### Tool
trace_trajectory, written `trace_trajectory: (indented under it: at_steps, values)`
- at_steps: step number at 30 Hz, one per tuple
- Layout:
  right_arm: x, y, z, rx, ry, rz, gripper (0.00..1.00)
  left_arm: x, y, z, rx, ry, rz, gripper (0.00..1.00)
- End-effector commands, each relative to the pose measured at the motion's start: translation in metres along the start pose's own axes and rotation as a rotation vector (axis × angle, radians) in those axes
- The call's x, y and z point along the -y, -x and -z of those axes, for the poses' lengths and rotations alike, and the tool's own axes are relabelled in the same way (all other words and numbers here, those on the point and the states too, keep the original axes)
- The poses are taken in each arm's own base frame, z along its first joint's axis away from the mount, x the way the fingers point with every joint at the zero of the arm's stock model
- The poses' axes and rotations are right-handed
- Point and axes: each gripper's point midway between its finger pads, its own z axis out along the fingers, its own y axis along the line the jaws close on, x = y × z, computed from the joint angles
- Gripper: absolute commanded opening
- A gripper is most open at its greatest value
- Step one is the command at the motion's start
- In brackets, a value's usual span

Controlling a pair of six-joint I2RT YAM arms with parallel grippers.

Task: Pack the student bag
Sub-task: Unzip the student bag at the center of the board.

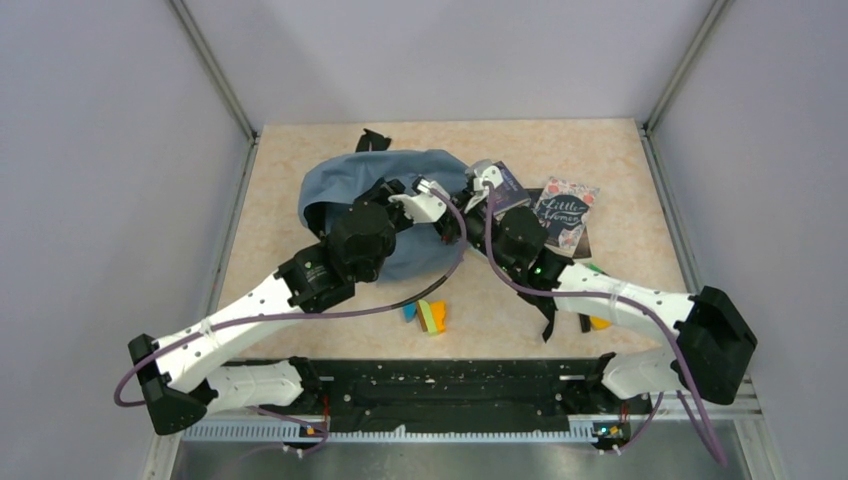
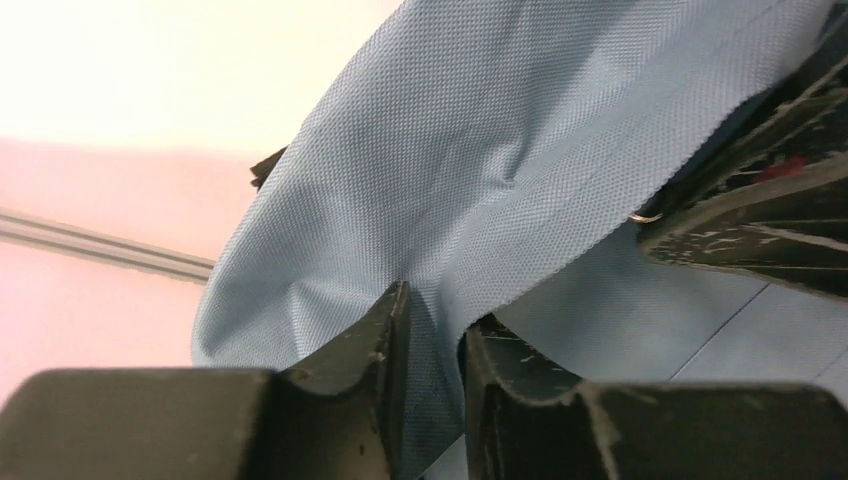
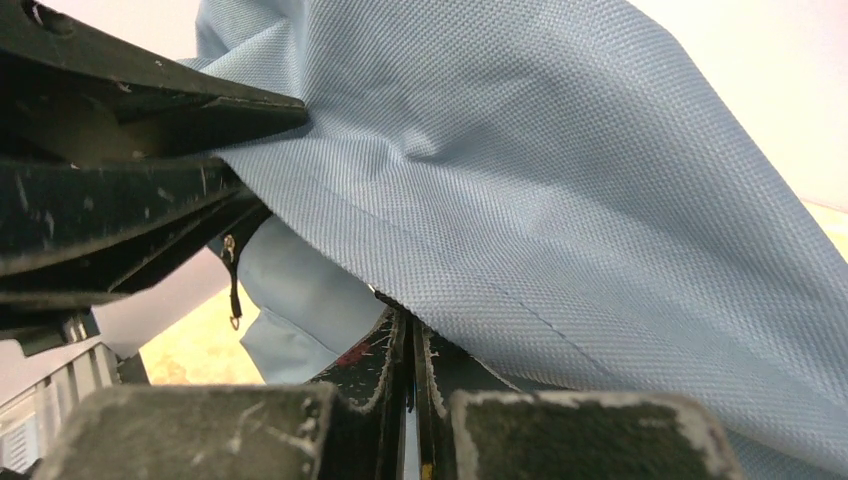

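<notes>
The large soft slate-blue fabric backpack (image 1: 345,180) lies on the counter (image 1: 620,150), directly ahead of both tools. The left tool (image 2: 432,318) is narrow around a fold of it. The right tool (image 3: 412,330), just opposite, is clamped tight on its edge.

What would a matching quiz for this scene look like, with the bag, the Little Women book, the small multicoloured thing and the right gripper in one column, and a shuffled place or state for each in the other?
Column one:
1. student bag
2. Little Women book
3. multicoloured item
4. right gripper

Column two:
A. near the front edge of the table, between the two arms
B. shut on blue fabric
C. slate-blue, crumpled
D. lying flat, right of the bag

Pairs: 1-C, 2-D, 3-A, 4-B
</notes>
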Motion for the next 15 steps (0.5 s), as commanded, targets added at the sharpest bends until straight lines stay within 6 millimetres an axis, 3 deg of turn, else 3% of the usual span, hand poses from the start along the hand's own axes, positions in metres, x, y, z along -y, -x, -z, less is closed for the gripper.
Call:
trace_trajectory:
  at_steps: [1,4,15]
  values:
    - [-0.002,0.025,0.011,0.073,0.014,-0.035,0.0,-0.03,0.002,0.008,0.007,0.125,0.078,0.21]
    - [-0.002,0.026,0.015,0.076,0.011,-0.036,0.0,-0.036,0.004,0.011,0.02,0.138,0.118,0.0]
    - [0.022,0.023,0.03,0.065,-0.104,0.003,0.0,-0.069,0.004,0.023,0.056,0.204,0.293,0.0]
